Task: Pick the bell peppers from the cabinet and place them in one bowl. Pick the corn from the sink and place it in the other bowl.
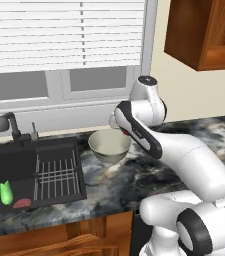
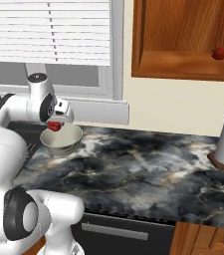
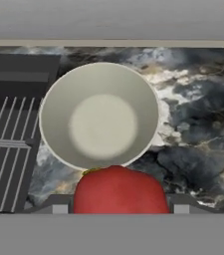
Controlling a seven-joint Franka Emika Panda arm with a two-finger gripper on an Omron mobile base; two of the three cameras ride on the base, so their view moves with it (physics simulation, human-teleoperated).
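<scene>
In the hand view the claw is closed on one red bell pepper, which sits between the two tips at the 6 o'clock edge of the picture. Just beyond it, toward 12 o'clock, the pale grey-beige bowl stands empty on the marbled worktop. The pepper seems to hang over the near rim and not over the middle of the bowl. If the claw lets go here, the pepper can strike the rim and roll off over the worktop, or drop toward the drain rack at 9 o'clock.

In the right base view the pepper hangs just above the bowl, so the fall is short, but a round glossy pepper may bounce.

In the left base view the corn lies in the black sink at 8 o'clock from the bowl, beside a flat reddish disc.

Farthest, the second pepper rests on the cabinet shelf at 2 o'clock; a careless touch there may push it over the edge.
</scene>
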